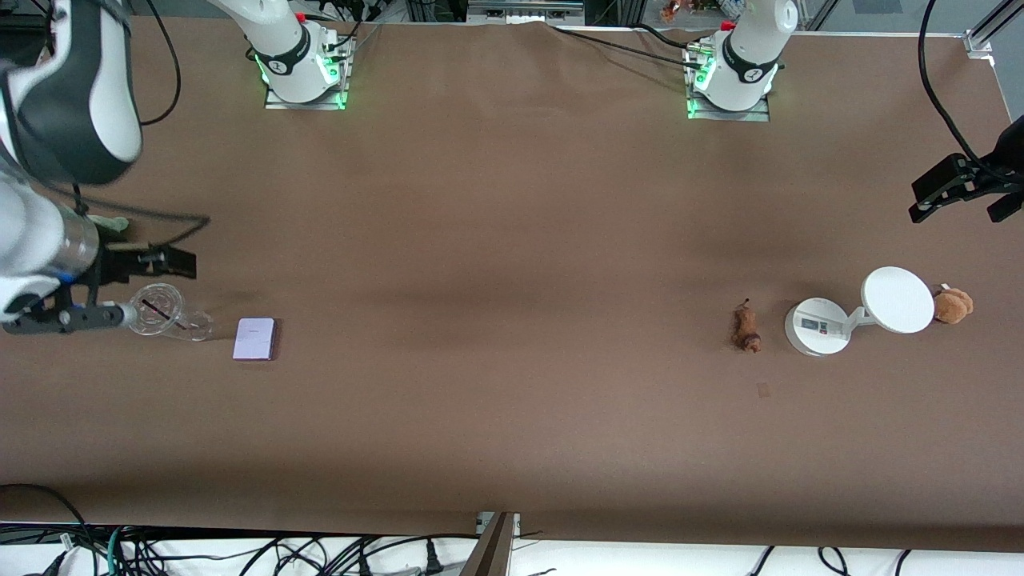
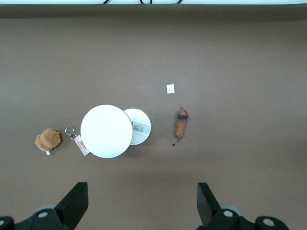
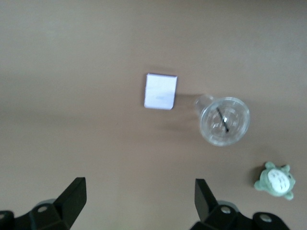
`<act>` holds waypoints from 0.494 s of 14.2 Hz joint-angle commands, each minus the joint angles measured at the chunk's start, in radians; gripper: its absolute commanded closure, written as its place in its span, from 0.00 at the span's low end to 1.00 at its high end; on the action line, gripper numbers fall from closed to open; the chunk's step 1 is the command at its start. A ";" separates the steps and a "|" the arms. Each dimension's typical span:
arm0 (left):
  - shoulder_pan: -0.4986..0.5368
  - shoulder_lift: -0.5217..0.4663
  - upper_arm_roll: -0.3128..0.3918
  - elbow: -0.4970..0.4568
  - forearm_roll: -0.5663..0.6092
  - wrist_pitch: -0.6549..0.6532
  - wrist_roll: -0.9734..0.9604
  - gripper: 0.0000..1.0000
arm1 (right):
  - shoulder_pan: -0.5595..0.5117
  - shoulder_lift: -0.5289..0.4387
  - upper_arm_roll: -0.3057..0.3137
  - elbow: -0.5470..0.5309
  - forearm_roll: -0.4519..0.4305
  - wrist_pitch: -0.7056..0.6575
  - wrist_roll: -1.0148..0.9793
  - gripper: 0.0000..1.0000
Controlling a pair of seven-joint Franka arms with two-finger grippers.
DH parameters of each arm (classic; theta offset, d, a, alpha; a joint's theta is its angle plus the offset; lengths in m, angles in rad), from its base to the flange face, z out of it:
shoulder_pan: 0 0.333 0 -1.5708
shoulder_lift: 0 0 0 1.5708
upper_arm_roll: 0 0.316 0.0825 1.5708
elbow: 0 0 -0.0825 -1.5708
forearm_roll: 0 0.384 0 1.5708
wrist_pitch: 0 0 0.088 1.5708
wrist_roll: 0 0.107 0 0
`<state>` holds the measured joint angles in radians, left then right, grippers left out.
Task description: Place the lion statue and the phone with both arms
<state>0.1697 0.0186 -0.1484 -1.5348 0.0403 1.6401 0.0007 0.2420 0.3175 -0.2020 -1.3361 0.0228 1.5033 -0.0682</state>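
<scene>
Surface [image 1: 496, 240]: brown, being shared by two arms whose bases are being seen along its robot edge.

Lion statue [image 1: 747, 328]: small reddish-brown figurine with a thin dark tail tip, being seen lying flat toward the left arm's end of the surface, just beside the white two-disc device [image 1: 860, 312] and not touching it. In the left wrist view the lion statue [image 2: 181, 125] is being shown apart from both discs, with a small white scrap [image 2: 170, 88] near it.

Brown plush [image 1: 953, 305]: being seen beside the larger disc, closer to the left arm's end; a keyring and tag are being shown between the two in the left wrist view.

Phone [image 1: 255, 338]: pale-lavender, flat, being seen toward the right arm's end of the surface, just beside a clear plastic cup [image 1: 160, 312] standing upright with a dark straw.

Green plush [image 3: 275, 180]: being shown near the cup in the right wrist view.

Left pincer [image 1: 964, 190]: being held open and empty in the air, above the surface edge at the left arm's end.

Right pincer [image 1: 104, 292]: being held open and empty, above the clear plastic cup area.
</scene>
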 commanded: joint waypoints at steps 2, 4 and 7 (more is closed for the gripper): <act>-0.004 0.024 -0.002 0.033 0.024 -0.014 0.004 0.00 | -0.010 -0.217 0.058 -0.213 -0.070 -0.006 -0.012 0.00; -0.006 0.026 -0.003 0.031 0.026 -0.016 0.001 0.00 | -0.021 -0.306 0.070 -0.251 -0.075 0.006 -0.004 0.00; -0.006 0.026 -0.003 0.031 0.024 -0.017 0.001 0.00 | -0.078 -0.357 0.137 -0.238 -0.080 -0.026 -0.013 0.00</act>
<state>0.1697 0.0278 -0.1485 -1.5348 0.0405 1.6400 0.0007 0.2183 0.0187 -0.1211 -1.5315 -0.0381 1.4858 -0.0682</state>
